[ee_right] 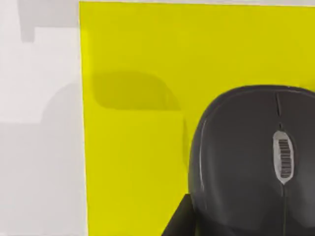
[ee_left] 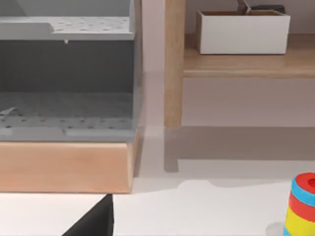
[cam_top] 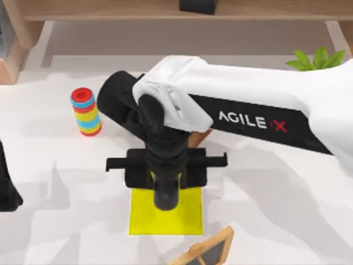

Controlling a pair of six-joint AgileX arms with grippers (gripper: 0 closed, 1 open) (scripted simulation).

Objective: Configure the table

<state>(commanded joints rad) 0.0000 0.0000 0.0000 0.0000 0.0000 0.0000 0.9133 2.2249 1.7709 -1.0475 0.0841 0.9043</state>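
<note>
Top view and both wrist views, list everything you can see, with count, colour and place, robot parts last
table: one, white, under everything
mat: one, yellow, table's near middle
mouse: one, black, over the mat
ring stack: one, multicoloured, left of centre
shelf unit: one, light brown, behind the table
box: one, white, on the shelf
plant: one, green, far right
framed board: one, wood-edged, near edge
left arm: black, parked at left edge
right gripper: black, above the mat

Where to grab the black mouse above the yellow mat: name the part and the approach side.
Take the mouse by its two long flanks, from straight above. It is held just above the yellow mat, wheel up; its domed back offers no hold. The right claw already grips it; the left arm is parked at far left.
</note>
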